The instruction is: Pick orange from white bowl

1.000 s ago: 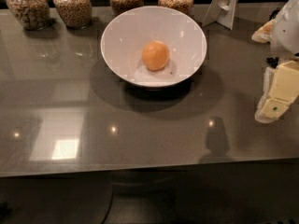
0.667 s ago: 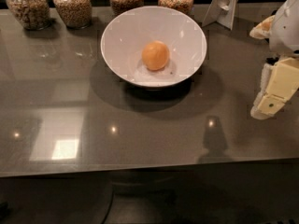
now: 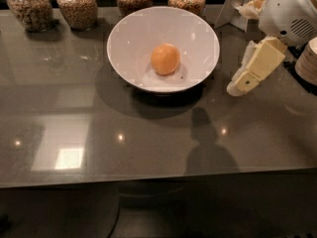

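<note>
The orange (image 3: 165, 58) lies in the middle of the white bowl (image 3: 129, 43), which stands on the dark glossy table at the back centre. My gripper (image 3: 240, 85) hangs on its white arm (image 3: 290, 9) at the right, just outside the bowl's right rim and well above the tabletop. It is apart from the bowl and from the orange, and it holds nothing that I can see.
Several glass jars of grains (image 3: 77, 6) stand in a row along the back edge behind the bowl. A white upright stand (image 3: 237, 4) is at the back right. A pale ridged object (image 3: 309, 61) sits at the right edge. The table's front edge (image 3: 148, 180) runs across below.
My gripper has moved left and a little farther back, closer to the bowl's right rim. The orange and the bowl have not moved.
</note>
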`<state>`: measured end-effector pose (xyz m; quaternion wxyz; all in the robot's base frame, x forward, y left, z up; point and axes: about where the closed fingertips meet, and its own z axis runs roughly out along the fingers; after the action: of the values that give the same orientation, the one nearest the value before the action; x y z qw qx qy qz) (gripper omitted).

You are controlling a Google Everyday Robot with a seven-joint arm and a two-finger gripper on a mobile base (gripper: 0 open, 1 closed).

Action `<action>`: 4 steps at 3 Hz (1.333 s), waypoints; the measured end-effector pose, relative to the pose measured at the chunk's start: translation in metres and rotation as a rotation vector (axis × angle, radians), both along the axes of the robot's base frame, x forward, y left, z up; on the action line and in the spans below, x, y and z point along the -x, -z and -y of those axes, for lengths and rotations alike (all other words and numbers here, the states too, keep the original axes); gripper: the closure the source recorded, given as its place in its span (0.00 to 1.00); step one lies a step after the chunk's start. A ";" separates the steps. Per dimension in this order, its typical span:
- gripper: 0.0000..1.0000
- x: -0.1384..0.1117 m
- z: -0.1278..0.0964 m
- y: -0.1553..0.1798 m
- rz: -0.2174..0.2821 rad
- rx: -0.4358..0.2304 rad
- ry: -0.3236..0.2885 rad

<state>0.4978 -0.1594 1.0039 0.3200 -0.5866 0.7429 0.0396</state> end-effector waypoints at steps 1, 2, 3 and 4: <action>0.00 -0.037 -0.030 0.002 -0.003 -0.120 0.007; 0.00 -0.076 -0.062 0.013 -0.046 -0.204 0.023; 0.00 -0.107 -0.094 0.028 -0.092 -0.263 0.033; 0.00 -0.108 -0.094 0.028 -0.092 -0.263 0.033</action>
<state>0.6054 -0.0650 0.9761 0.3604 -0.5249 0.7546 0.1584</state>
